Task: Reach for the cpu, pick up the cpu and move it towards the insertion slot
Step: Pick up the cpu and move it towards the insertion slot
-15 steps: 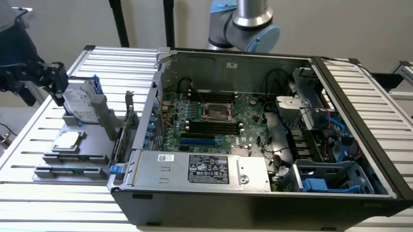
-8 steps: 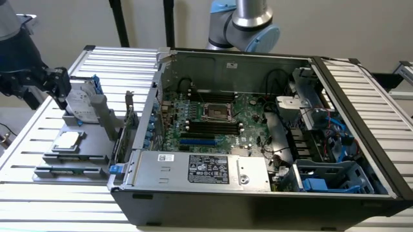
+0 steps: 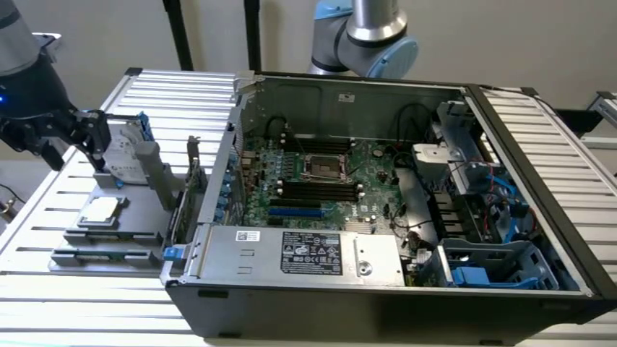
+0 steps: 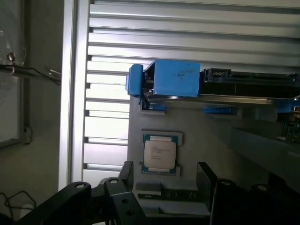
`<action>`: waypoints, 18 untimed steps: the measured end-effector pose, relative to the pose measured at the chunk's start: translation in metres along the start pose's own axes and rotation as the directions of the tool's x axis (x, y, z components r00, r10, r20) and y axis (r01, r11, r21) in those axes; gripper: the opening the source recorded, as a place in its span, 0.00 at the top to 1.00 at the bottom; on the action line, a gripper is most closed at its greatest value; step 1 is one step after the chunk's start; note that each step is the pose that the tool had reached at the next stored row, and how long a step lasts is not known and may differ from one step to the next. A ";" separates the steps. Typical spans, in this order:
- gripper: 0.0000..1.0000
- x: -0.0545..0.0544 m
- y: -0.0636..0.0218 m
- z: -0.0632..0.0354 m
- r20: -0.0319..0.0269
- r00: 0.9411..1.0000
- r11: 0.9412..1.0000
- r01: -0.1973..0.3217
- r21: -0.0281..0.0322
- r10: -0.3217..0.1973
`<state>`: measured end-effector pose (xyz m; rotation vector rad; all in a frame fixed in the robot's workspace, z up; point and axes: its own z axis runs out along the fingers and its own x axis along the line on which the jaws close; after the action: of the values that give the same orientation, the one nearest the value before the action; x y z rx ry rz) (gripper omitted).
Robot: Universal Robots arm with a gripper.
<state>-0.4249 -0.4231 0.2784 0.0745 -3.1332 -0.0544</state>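
Slatted table [image 3: 58, 296]; computer case [image 3: 386, 311], grey tray [image 3: 144, 220]

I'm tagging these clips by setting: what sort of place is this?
Probably a lab bench for robotic computer assembly: an opened PC case showing its motherboard, a cpu on a grey fixture, a slotted aluminium table.

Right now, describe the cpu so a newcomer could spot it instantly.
Find the open computer case; on the exterior view's left of it sits a grey fixture. The cpu lies flat there, a small silver square, unlike the larger upright hard drive nearby.
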 end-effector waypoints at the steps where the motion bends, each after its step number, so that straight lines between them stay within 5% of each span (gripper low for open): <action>1: 0.35 0.000 -0.0002 0.0018 0.000 1.000 1.000 0.000 0.000 0.000; 18: 0.35 -0.003 -0.0181 0.0320 0.000 1.000 1.000 0.002 0.000 -0.002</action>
<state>-0.4215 -0.4399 0.2457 0.0770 -3.1331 -0.0543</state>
